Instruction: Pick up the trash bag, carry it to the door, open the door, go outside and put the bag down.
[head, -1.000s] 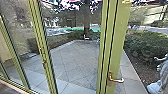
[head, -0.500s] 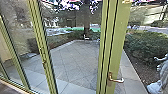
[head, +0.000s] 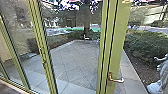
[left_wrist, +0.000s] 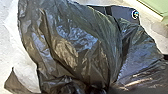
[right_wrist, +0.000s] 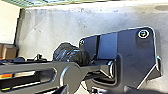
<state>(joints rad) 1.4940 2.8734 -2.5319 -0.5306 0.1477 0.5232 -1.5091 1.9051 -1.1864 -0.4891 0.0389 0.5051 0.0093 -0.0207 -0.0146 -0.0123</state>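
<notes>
In front of me I see the door (head: 117, 37) with green frame and a handle (head: 116, 80). Beyond it lies paved ground (head: 72, 60), with bushes (head: 147, 45) beside it.

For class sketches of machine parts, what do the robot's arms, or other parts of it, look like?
The jointed bar is dark, with a long round-ended slot and a disc-shaped joint. The plate is dark, round-cornered, with light-ringed fittings. Which parts are arm is unclear.

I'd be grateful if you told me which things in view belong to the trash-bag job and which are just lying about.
For the job:
black trash bag
green-framed door
its handle
paving outside

Just there:
brown box, apparently cardboard
hedge
</notes>
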